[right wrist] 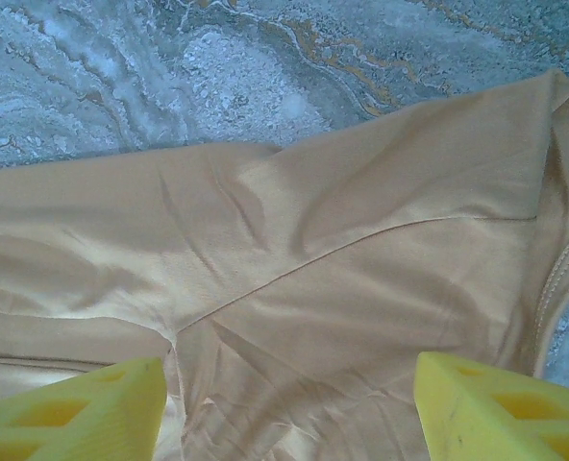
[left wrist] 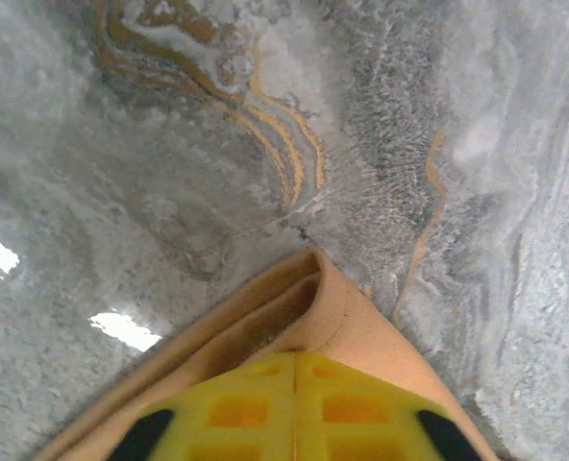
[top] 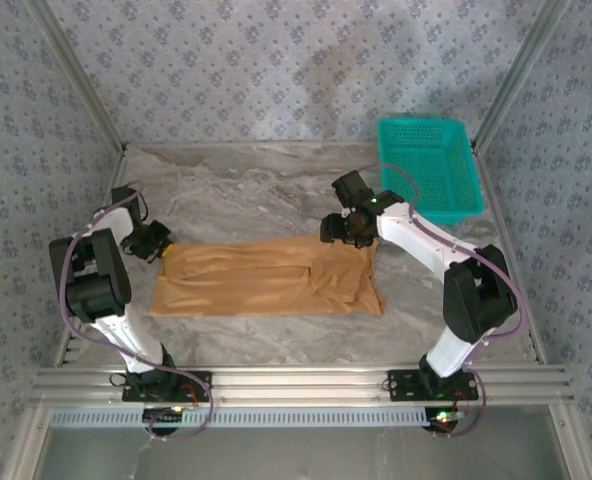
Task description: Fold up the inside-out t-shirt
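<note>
The inside-out t-shirt [top: 266, 280] lies on the table as a long tan-orange strip, folded lengthwise, with seams showing. At its far left corner sits my left gripper [top: 164, 250]. In the left wrist view its yellow fingers [left wrist: 236, 403] are pressed together, shut on the folded corner of the t-shirt [left wrist: 352, 317]. My right gripper [top: 348, 232] hovers over the strip's right end. In the right wrist view it [right wrist: 289, 384] stands open, its fingers [right wrist: 83, 413] wide apart above the wrinkled t-shirt [right wrist: 342, 269], with nothing between them.
A teal basket [top: 428, 170] stands at the back right, just behind the right arm. Bare marbled table [top: 266, 190] stretches behind the shirt, and the metal frame rail [top: 296, 380] runs along the near edge. Patterned walls close in the sides.
</note>
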Robot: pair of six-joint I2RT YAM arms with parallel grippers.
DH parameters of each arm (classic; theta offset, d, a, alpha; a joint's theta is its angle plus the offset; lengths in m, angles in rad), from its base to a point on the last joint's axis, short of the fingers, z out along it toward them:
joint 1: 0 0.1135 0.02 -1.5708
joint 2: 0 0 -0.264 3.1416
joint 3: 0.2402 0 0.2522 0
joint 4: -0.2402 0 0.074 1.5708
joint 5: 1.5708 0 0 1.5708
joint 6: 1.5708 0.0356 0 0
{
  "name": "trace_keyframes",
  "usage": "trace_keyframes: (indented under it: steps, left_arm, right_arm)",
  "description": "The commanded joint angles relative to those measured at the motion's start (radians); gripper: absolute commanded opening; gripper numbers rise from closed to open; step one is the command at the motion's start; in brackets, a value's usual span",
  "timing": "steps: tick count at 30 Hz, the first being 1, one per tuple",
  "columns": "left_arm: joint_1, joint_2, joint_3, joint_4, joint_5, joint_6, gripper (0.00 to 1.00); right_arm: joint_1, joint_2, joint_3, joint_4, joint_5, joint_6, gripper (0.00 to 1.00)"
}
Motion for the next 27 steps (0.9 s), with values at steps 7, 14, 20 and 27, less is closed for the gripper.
trace_keyframes:
  steps: [7,14,20,27]
  left_arm:
    - [0.008,-0.024,0.108,-0.058,0.074,-0.023,0.00]
    - [0.029,0.024,0.191,-0.091,0.137,-0.040,0.00]
    - [0.040,-0.007,0.134,-0.112,0.103,-0.013,0.26]
    - [0.063,-0.048,-0.026,-0.024,0.121,-0.031,0.33]
  right_arm:
    - [-0.014,0.102,-0.080,0.047,0.011,0.000,0.63]
    - [-0.008,0.212,-0.095,0.032,0.039,0.021,0.62]
    - [0.001,0.185,-0.150,0.060,0.035,0.023,0.63]
    - [0.003,0.166,-0.135,0.061,0.024,0.006,0.65]
